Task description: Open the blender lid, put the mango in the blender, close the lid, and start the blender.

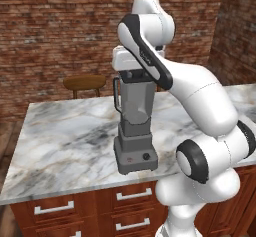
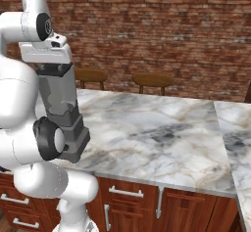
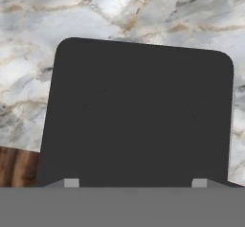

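Directly under the hand camera sits the blender lid, a black square with rounded corners, seen flat from above and on the jar. The gripper hangs just above it, its two pale fingertips set wide, one near each side edge of the lid; whether they touch it I cannot tell. Marble counter shows around and beyond the lid.

From the left base view, the blender stands upright on the counter near its front edge, its red button and black knob facing the drawers below. The hand covers the top of the jar. In the right base view the blender is partly behind the arm's white links. Farther back, wooden stools stand past the counter before a brick wall.
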